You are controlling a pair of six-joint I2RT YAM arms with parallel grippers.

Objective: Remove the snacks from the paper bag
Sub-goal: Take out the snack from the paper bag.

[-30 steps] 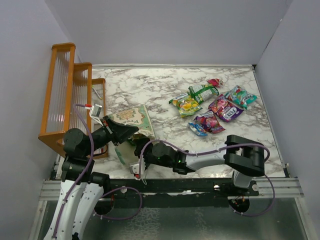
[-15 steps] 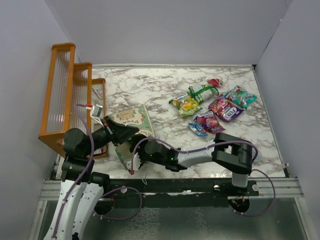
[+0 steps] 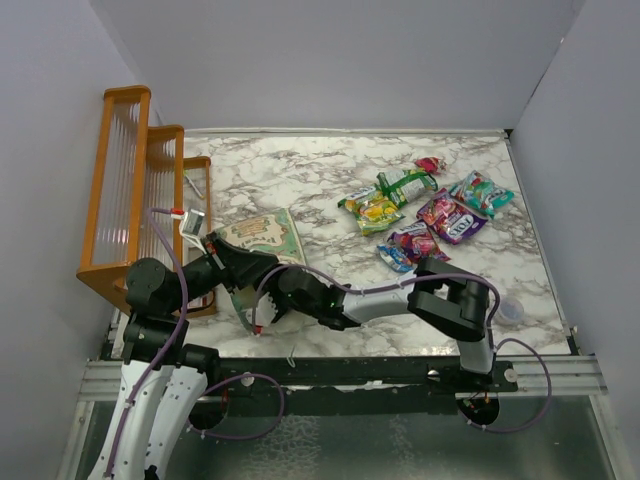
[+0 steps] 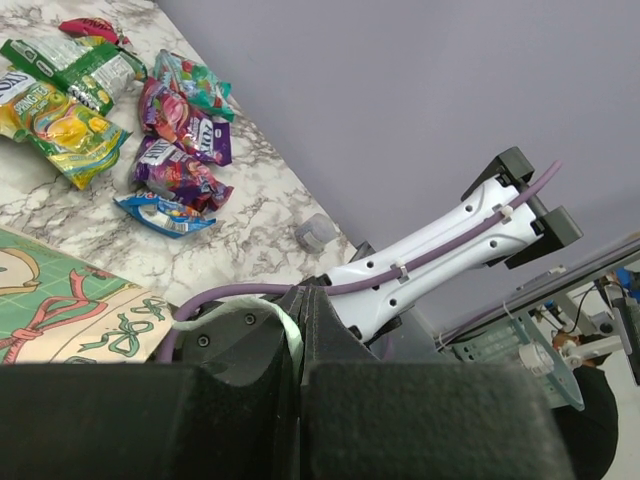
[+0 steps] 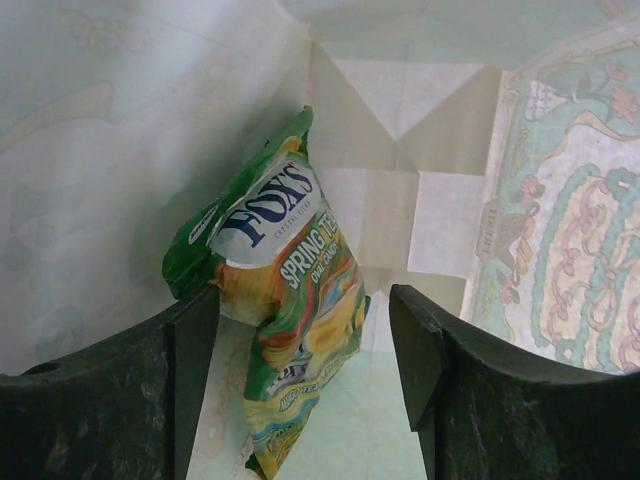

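Observation:
The mint-green paper bag (image 3: pixel 265 235) lies on its side at the table's near left, its mouth toward the arms. My left gripper (image 3: pixel 255 268) is shut on the bag's green rim (image 4: pixel 288 340), holding the mouth up. In the right wrist view my right gripper (image 5: pixel 300 300) is inside the bag, open. Between its fingers (image 5: pixel 195 350) stands a green-and-yellow Fox's snack packet (image 5: pixel 290 290), and I cannot tell whether the fingers touch it. From above, the right arm's wrist (image 3: pixel 300 292) sits at the bag's mouth, with its fingers hidden inside. Several other snacks (image 3: pixel 420 205) lie on the table at the right.
An orange wooden rack (image 3: pixel 135 200) stands along the left edge, close behind the left arm. A small translucent disc (image 3: pixel 511 310) lies near the table's front right corner. Grey walls close in the marble table (image 3: pixel 330 170) on three sides.
The right arm has swung left and pushed its gripper further into the bag's mouth, its jaws a little wider. The left gripper has kept its hold on the rim.

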